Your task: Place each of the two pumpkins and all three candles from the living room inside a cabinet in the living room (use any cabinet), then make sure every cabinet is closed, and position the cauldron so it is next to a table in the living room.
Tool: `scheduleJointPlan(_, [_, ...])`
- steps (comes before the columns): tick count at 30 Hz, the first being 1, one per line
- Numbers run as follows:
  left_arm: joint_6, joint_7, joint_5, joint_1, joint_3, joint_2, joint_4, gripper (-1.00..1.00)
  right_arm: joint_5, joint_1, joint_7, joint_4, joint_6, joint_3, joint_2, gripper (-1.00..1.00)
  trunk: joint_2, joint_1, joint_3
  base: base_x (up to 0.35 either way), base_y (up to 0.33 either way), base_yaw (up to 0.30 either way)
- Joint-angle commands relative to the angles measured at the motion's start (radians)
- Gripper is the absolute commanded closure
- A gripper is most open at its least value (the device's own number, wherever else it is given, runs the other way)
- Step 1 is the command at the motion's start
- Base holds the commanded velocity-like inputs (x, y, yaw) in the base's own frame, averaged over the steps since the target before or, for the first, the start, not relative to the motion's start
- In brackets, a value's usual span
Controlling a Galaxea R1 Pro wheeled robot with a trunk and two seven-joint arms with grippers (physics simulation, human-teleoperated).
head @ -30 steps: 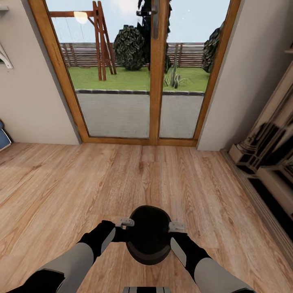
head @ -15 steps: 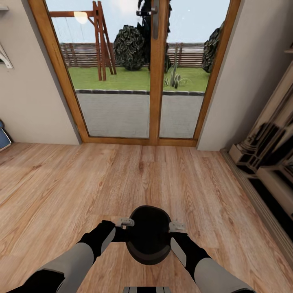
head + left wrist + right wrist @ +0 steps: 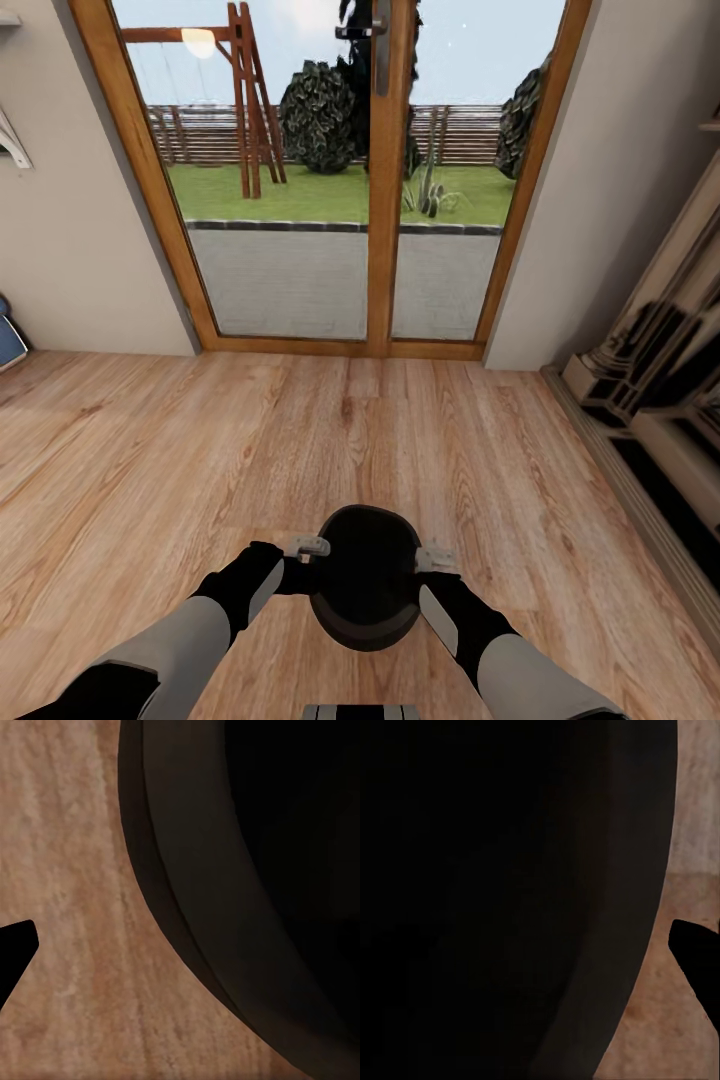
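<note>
The black cauldron [image 3: 365,580] hangs low in front of me over the wooden floor, mouth up. My left gripper [image 3: 310,560] holds its left rim and my right gripper [image 3: 428,560] holds its right rim, each shut on the pot. The left wrist view has the cauldron's curved wall [image 3: 247,870] close up, with one dark fingertip [image 3: 11,952] outside it. In the right wrist view the cauldron [image 3: 510,900] is a large dark mass beside a fingertip [image 3: 694,952]. Pumpkins, candles, cabinet and table are out of view.
A wood-framed glass door [image 3: 380,200] onto a garden stands straight ahead. A pale fireplace-like surround stands along the right wall. A blue object [image 3: 8,345] sits at the left edge. Bare plank floor [image 3: 300,440] lies between me and the door.
</note>
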Motion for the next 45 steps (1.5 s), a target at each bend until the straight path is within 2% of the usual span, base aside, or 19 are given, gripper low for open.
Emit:
scheduleJointPlan(1, [0.005,-0.001,0.003,0.000,-0.005,0.001,-0.002,-1.00,-0.010,0.000,-0.009,-0.001,0.004,0.005,0.000,1.00,0.000,0.000,-0.001,0.000,0.000,0.000])
scheduleJointPlan(23, [0.005,0.000,0.003,0.000,-0.005,0.002,-0.002,-1.00,-0.010,0.000,-0.009,0.005,0.004,0.001,0.000,1.00,0.000,0.000,-0.001,0.000,0.000,0.000])
scheduleJointPlan(24, [0.005,0.000,0.003,0.000,-0.005,0.002,-0.002,1.00,-0.010,0.000,-0.009,0.005,0.004,0.002,0.000,1.00,0.000,0.000,-0.001,0.000,0.000,0.000])
scheduleJointPlan(45, [0.005,0.000,0.005,0.000,-0.005,0.002,-0.002,1.00,-0.012,0.000,-0.009,0.005,-0.003,0.002,0.000,1.00,0.000,0.000,-0.001,0.000,0.000,0.000])
